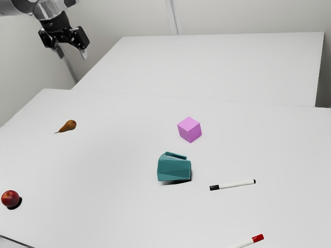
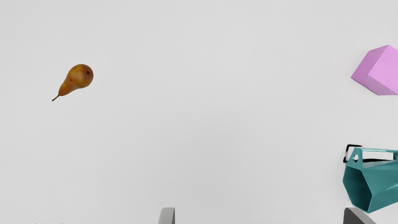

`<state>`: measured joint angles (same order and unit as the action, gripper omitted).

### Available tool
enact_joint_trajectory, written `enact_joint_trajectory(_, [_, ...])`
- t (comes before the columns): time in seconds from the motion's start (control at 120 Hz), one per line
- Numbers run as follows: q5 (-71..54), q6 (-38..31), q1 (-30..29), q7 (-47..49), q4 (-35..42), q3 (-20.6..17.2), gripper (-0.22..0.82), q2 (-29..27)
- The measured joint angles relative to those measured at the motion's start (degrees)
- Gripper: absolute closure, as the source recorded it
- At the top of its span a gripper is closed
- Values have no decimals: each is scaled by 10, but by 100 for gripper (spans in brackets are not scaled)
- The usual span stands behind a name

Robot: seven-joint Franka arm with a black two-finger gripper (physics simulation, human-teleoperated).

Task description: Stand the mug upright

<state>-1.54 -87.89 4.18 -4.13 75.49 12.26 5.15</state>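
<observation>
Mug (image 1: 174,169) on its side near pink cube (image 1: 189,129).

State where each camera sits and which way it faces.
Exterior view: beside the arm, looking down across the table; the arm's end and open fingers show at upper left.
Wrist view: on the arm, looking down at the table; the fingers' tips show at the bottom edge.
Both show the pear, cube and mug.

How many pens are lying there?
2: a black-capped pen near the teal mug, and a red-capped pen at the exterior view's bottom edge, partly cut off.
</observation>
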Motion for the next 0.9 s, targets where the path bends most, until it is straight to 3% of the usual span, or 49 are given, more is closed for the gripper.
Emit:
enact_joint_trajectory(0.167, [47,31,25,3,36,7,1,-26])
enact_joint_trajectory(0.283, [164,-8,60,-8,181,66,2,-22])
enact_joint_trajectory(0.383, [324,-59,24,-40,307,94,2,-8])
enact_joint_trajectory(0.467, [447,-87,-8,-76,378,99,1,17])
enact_joint_trajectory(0.667, [627,-121,7,-191,507,100,2,47])
enact_joint_trajectory(0.9, [775,-141,35,-308,572,91,2,42])
